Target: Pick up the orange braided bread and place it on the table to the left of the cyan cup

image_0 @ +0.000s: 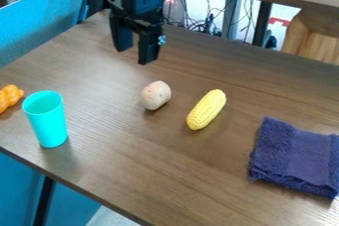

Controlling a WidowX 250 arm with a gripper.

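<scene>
Tabletop (145, 165) edge slants across my lower left, with the turquoise cup (47, 121) upright near it; I see a wide gap between the cup and the pale, potato-like piece (156, 95), a narrower one from there to the yellow corn cob (206, 109), and another on to the folded purple towel (295, 158) at right. I count one cup, one potato-like piece, one cob, one towel and one lumpy orange item (9, 97), cut off by the view's left edge. My gripper (135, 56) hangs over the far part of the tabletop, its two fingers spread well apart around an unfilled gap, nearest the potato-like piece.
</scene>
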